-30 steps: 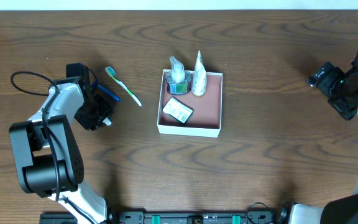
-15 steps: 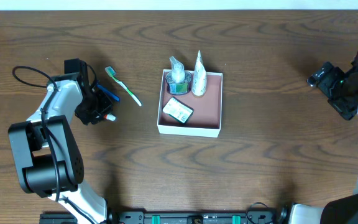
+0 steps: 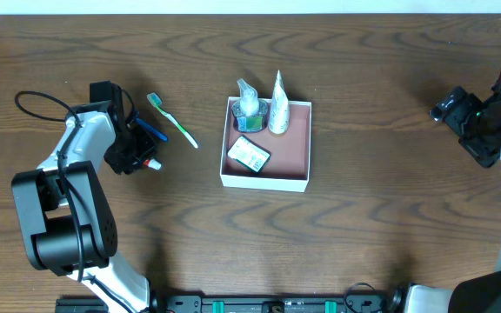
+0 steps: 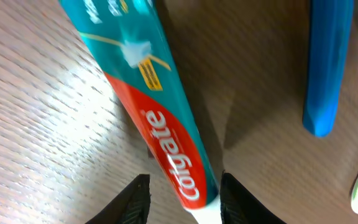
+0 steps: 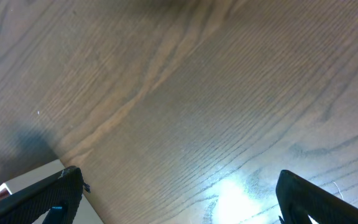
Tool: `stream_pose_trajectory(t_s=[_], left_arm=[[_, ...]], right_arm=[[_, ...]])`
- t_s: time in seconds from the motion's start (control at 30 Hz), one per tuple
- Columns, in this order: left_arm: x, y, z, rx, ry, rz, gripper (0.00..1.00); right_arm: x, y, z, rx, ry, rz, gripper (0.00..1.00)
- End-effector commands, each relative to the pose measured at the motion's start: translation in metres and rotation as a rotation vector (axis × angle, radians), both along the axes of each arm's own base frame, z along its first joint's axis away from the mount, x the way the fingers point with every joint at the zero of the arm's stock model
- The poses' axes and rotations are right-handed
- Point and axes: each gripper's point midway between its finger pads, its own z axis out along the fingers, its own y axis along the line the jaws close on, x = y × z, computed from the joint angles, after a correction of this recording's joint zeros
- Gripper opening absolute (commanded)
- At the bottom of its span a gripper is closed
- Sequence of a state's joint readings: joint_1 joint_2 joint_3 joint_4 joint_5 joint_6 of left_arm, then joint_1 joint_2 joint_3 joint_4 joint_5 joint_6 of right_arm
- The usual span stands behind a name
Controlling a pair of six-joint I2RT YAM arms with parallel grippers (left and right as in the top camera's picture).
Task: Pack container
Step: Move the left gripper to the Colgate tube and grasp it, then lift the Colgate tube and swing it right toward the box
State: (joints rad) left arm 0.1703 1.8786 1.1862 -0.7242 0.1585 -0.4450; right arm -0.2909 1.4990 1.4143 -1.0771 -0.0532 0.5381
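Left hand [image 4: 184, 196] shifted, open astride toothpaste tube [image 4: 160, 118] | container [image 3: 264, 183] well to its right | right hand [image 5: 179, 199] open

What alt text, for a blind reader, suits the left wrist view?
A teal-and-red toothpaste tube lies diagonally on a wooden table, its lower end between the open gripper's black fingertips. A blue stick lies at upper right.

White arms [image 3: 83, 143], black left claw [image 4: 184, 199]
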Motion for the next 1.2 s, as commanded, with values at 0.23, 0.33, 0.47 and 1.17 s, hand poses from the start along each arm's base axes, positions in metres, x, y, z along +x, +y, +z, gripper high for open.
stream_pose_trajectory(t_s=[0.23, 0.33, 0.47, 1.17], left_arm=[[0.008, 0.011, -0.023, 0.037, 0.02, 0.057, 0.38], [0.002, 0.01, -0.041, 0.025, 0.071, 0.055, 0.38], [-0.004, 0.008, -0.054, 0.016, 0.109, 0.055, 0.38], [0.009, -0.008, -0.008, -0.1, 0.14, -0.035, 0.19]], right_arm=[[0.002, -0.001, 0.001, 0.007, -0.004, -0.012, 0.99], [0.002, -0.001, 0.001, 0.007, -0.004, -0.012, 0.99], [0.002, -0.001, 0.001, 0.007, -0.004, -0.012, 0.99], [0.002, -0.001, 0.001, 0.007, -0.004, -0.012, 0.99]])
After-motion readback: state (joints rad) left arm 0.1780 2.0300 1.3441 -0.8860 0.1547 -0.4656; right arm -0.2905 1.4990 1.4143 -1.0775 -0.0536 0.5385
